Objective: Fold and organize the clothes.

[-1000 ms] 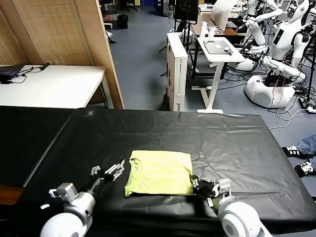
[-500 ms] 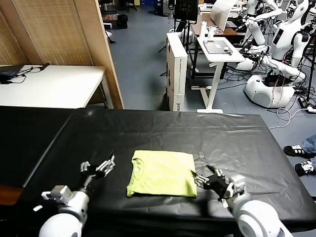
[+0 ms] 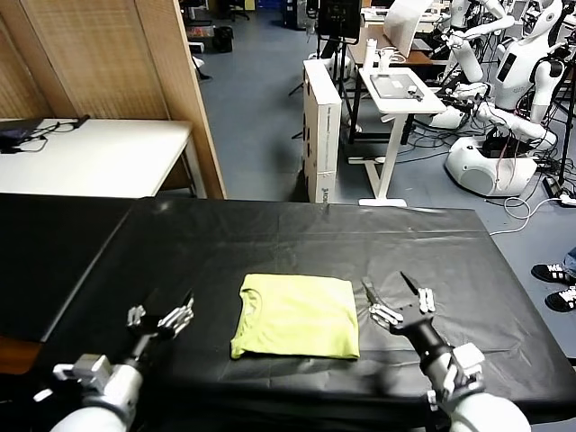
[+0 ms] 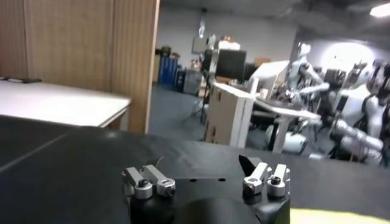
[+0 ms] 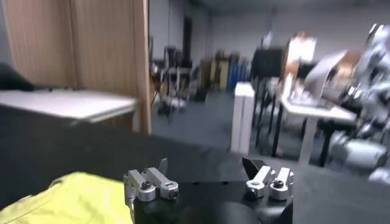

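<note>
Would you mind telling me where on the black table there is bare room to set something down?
The black table is bare beyond the folded T-shirt up to its far edge, and across its far left and far right. It is crowded only beside the shirt: the open left gripper hovers on its left and the open right gripper on its right.

A black-covered table (image 3: 270,234) bears one folded lime T-shirt (image 3: 295,315).

White rounded arms end in black grippers with silver screwed fingers (image 3: 385,313).
</note>
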Controlling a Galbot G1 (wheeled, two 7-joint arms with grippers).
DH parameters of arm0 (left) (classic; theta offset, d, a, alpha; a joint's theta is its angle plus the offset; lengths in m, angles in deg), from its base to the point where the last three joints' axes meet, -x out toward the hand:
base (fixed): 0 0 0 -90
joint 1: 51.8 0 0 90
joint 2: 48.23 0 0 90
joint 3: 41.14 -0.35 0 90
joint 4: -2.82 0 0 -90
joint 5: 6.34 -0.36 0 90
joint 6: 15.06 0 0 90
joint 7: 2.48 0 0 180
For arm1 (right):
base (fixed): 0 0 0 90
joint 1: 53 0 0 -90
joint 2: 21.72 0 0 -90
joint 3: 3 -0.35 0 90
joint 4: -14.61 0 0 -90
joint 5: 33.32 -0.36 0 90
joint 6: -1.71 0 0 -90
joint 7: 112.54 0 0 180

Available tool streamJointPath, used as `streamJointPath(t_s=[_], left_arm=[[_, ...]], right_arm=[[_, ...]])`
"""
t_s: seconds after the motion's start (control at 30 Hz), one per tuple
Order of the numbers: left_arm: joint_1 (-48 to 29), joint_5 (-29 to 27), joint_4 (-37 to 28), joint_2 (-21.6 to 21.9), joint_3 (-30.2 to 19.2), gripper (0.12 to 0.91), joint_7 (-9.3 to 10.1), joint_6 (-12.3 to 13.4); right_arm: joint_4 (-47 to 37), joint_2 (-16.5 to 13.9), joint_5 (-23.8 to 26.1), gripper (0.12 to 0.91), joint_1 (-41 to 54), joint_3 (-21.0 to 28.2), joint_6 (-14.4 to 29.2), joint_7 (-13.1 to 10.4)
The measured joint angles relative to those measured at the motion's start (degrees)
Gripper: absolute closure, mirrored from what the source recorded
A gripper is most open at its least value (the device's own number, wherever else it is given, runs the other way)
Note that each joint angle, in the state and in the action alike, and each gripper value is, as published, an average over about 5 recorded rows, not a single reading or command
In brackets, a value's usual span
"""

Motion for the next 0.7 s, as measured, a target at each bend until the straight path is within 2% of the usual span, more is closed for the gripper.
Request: streamJointPath(t_s=[0.13, 0.27, 0.43, 0.7], left_arm=[[4.31, 0.48, 1.50, 1.08, 2.72, 0.123, -0.01, 0.58], [8.17, 0.18, 2.72, 1.22, 5.20, 0.123, -0.05, 1.14], [12.80, -1.35, 4.02, 0.35, 7.95, 0.123, -1.01, 2.86], [20.91, -2.58, 6.07, -1.59, 12.48, 0.123, -2.90, 4.71]], right_arm=[[0.47, 1.73, 4.09, 0.118, -5.35, -1.77, 7.39, -0.39], [1.91, 3.35, 7.30, 0.118, -11.09, -3.52, 11.44, -1.97], [4.91, 5.52, 10.30, 0.118, -19.19, -5.79, 13.71, -4.20], [7.70, 7.98, 13.53, 0.118, -27.81, -6.64, 14.64, -6.96]])
